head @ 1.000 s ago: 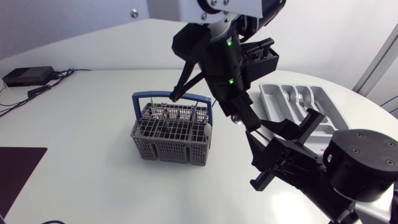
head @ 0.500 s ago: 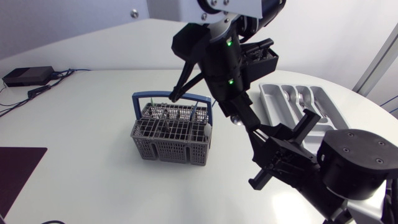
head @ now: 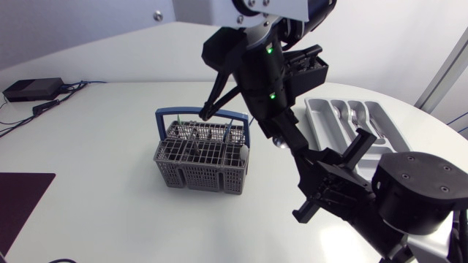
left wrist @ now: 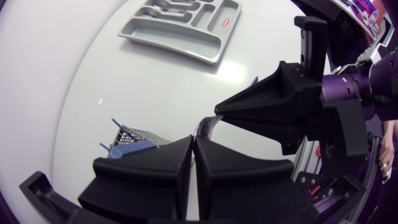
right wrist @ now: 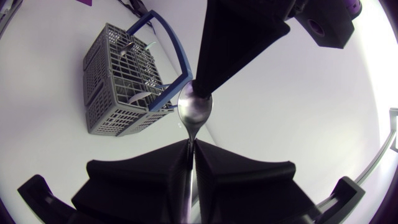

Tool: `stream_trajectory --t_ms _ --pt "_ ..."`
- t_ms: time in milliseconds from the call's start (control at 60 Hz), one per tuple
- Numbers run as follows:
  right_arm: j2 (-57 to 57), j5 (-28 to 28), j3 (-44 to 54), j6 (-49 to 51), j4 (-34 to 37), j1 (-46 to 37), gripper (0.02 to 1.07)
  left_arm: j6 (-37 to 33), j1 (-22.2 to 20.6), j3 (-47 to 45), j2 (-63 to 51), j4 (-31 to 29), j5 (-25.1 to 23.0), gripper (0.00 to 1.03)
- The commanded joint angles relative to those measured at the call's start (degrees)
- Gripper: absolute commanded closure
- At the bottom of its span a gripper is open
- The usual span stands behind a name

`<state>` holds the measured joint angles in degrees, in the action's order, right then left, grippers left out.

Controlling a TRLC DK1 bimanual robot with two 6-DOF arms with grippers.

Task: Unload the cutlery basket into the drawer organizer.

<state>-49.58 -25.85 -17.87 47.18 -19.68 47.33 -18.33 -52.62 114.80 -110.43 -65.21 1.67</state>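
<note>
Mid-air handover, centre frame: left gripper (left wrist: pixel 193 139) pinches the spoon (right wrist: pixel 194 112) by its bowl, right gripper (right wrist: pixel 191 144) pinches its handle. Next, likely, left lets go; drawer organizer (head: pixel 322 120) lies upper right.

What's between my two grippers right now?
A spoon bridges them. In the right wrist view its handle runs in between the fingers of the right gripper, and its bowl meets the tip of the left gripper.

Looking like a robotics lab: left black-jointed robot arm (head: pixel 262 73) & right black-jointed robot arm (head: pixel 413 193) hanging over a white round table (head: pixel 102 212), w/ a small black cabled electronics box (head: pixel 33 89) sitting at the edge.
</note>
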Motion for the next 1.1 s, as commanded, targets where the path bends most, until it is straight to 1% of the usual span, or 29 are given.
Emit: stream_trajectory --t_ms 0,100,283,333,433,500,550,567,667,800,833,867,950,1083 --pt "0.10 -0.61 1.17 1.43 0.70 0.66 0.96 1.72 -0.38 0.42 -1.63 -0.97 -0.62 1.00" --pt "0.89 -0.26 0.55 0.90 3.16 0.66 0.96 1.89 -0.29 0.42 -1.54 -0.97 -0.71 1.00" --pt "1.24 -0.17 0.55 0.46 4.65 0.75 0.96 2.07 -0.29 0.60 -1.19 -0.88 -0.62 0.98" --pt "1.59 -0.08 0.55 0.28 5.18 0.83 0.96 2.16 -0.38 0.68 -1.19 -0.88 -0.62 0.95" --pt "2.03 -0.08 0.55 -0.16 6.23 1.10 0.96 2.16 -0.47 0.77 -1.10 -0.80 -0.62 0.83" --pt "2.47 0.01 0.64 -0.24 6.59 1.10 0.96 2.16 -0.38 0.95 -1.10 -0.80 -0.62 0.82" --pt "2.65 0.09 0.73 -0.51 7.20 1.10 0.96 2.16 -0.47 1.04 -0.93 -0.71 -0.62 0.79" --pt "2.91 0.18 0.82 -0.68 7.64 1.10 0.96 2.16 -0.38 1.12 -0.84 -0.62 -0.62 0.75" --pt "3.44 0.36 1.08 -0.77 8.52 1.10 0.96 2.07 -0.29 1.21 -0.75 -0.62 -0.62 0.69" --pt "4.93 1.32 1.52 -0.68 10.10 0.48 0.96 2.07 0.50 1.39 -0.31 -0.44 -0.53 0.65" --pt "5.55 1.85 1.61 -0.68 10.81 0.22 0.96 2.07 0.77 1.39 0.04 -0.36 -0.53 0.64" --pt "6.34 2.47 1.78 -0.68 11.60 -0.13 0.96 1.98 1.20 1.48 0.31 -0.18 -0.44 0.61" --pt "8.63 4.66 1.96 -0.68 14.32 -2.07 0.96 1.98 2.44 1.65 1.10 0.08 0.00 0.59" --pt "11.79 13.89 1.96 0.11 19.15 -10.50 0.96 1.63 5.86 2.00 2.41 0.96 0.70 0.57"
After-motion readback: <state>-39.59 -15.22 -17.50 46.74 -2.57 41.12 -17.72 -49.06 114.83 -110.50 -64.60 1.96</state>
